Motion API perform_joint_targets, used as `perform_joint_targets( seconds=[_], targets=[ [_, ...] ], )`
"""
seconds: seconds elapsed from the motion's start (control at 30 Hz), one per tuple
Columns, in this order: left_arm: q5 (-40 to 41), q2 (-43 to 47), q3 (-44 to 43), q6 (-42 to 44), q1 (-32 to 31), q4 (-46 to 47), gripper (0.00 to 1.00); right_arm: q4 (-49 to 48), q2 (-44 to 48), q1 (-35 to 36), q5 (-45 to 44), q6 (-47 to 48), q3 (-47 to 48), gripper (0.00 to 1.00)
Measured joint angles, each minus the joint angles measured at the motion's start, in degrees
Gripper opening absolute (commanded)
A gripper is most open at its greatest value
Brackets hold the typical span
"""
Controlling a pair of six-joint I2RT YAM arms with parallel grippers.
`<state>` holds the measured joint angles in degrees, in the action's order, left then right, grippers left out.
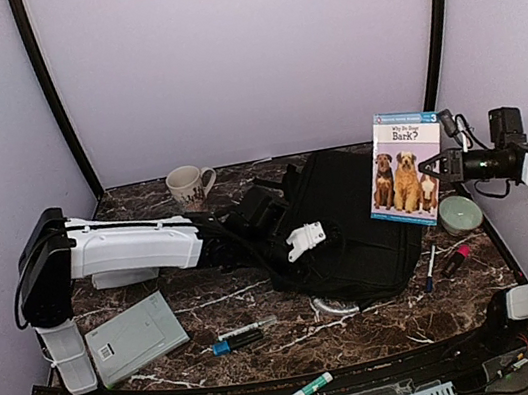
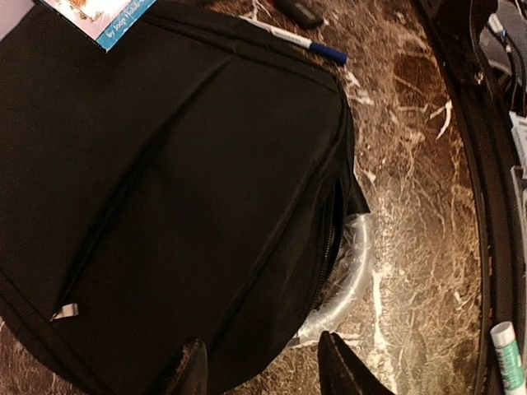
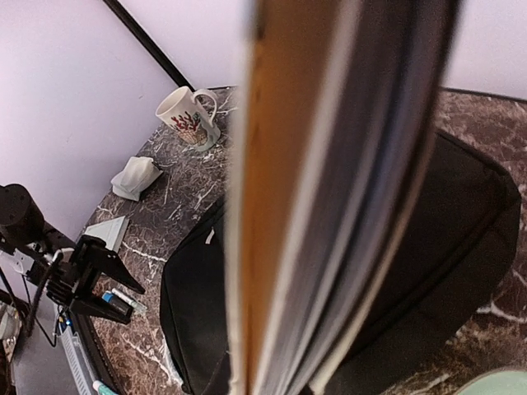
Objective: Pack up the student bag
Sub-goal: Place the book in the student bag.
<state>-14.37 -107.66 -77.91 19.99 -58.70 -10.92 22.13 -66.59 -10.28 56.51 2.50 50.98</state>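
- My left gripper hangs over the near edge of the student bag, fingers apart and holding nothing; I would pinch the fabric right beside the zipper and lift it
- The bag lies flat in the middle of the table, and its zipper seam looks barely parted, so I judge the mouth needs widening first
- The book stands upright above the bag's right side; I would tip it edge-first toward the opening
- My right gripper is clamped on the book's right edge; I should let go only once it sits inside
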Motion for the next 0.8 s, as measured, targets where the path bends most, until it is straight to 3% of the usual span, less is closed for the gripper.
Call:
perform_joint_targets(
  seconds=[0.17, 0.4, 0.57, 0.8],
  targets=[
    [2.23, -7.13, -5.2, 5.57, -2.23, -2.78, 0.58, 0.68, 2.51, -4.15, 0.85, 2.05, -6.51, 0.0],
    [6.14, -13.11, -11.82, 10.19, -5.2, -2.71, 0.51, -2.29, 3.43, -4.42, 2.78, 2.36, -6.88, 0.0],
    [6.36, -15.76, -15.63, 12.61, -5.44, -3.15, 0.39, -2.86, 3.26, -4.42, 3.69, 2.32, -7.74, 0.0],
    [6.27, -19.78, -18.88, 14.49, -5.38, -5.2, 0.35, -2.93, 2.73, -4.42, 3.89, 2.36, -7.74, 0.0]
  ],
)
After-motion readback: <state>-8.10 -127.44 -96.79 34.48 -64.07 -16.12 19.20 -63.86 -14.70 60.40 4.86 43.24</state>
